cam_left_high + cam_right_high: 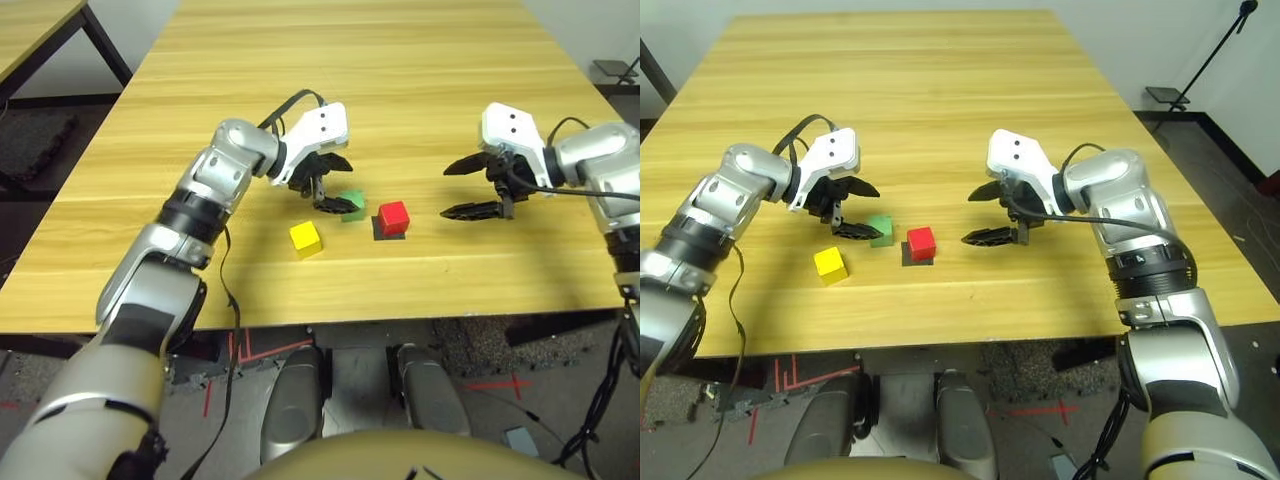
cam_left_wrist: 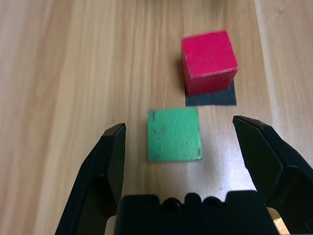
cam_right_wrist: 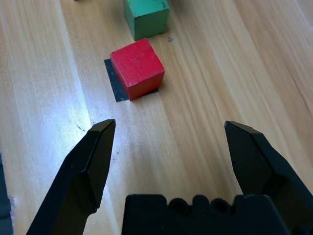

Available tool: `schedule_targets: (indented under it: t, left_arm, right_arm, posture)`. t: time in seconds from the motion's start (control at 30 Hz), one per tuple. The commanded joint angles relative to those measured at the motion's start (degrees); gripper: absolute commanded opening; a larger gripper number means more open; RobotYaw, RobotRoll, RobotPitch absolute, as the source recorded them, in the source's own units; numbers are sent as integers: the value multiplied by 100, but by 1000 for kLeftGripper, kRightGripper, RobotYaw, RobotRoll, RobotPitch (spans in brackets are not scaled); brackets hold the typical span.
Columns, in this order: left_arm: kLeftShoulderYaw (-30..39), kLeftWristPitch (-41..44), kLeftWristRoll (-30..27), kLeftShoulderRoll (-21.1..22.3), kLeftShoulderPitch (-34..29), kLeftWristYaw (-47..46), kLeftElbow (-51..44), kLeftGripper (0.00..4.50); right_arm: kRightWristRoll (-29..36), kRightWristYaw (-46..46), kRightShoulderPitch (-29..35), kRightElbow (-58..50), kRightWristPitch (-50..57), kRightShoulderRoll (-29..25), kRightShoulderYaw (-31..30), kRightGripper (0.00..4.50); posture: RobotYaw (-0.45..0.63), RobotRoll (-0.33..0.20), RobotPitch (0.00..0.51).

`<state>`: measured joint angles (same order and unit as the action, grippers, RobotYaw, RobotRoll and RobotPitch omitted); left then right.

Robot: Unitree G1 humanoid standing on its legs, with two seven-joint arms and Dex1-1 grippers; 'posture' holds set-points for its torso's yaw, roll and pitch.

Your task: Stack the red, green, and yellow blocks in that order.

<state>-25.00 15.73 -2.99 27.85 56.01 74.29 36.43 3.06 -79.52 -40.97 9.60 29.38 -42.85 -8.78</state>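
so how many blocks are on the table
3: red block on the black square, green block under the open left gripper, yellow block nearest the robot.

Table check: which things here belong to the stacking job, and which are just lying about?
For the job:
- red block, on the black square
- green block, below the open left gripper fingers
- yellow block

Lying about:
- black square
- right gripper, open, idle

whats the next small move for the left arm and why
Probably lower the left pincer and close on the green block. Its open fingers are lined up above that block, which lies free on the table, and the red block sits on its black square, waiting for green on top.
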Motion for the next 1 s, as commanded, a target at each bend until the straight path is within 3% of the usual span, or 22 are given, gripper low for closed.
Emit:
schedule_targets:
  t: [0.03, 0.43, 0.67, 1.0]
  left_arm:
    - [-56, -185, 266, -105, 36, 55, 377, 4500]
    - [301, -504, 512, -716, 38, -405, 1135, 4500]
    - [440, -258, 645, -758, 189, -663, 1083, 2064]
    - [353, 1805, 588, -484, 530, -342, -1098, 2034]
  right_arm:
    - [170, 186, 157, -306, 205, -136, 108, 4486]
    - [519, 513, 425, -668, 489, -284, 109, 4486]
    - [559, 569, 398, -513, 375, -290, 41, 4500]
    - [572, 650, 562, -399, 243, -317, 77, 4500]
  posture:
    - [80, -81, 58]
    - [64, -83, 67]
    - [89, -83, 66]
    - [103, -53, 58]
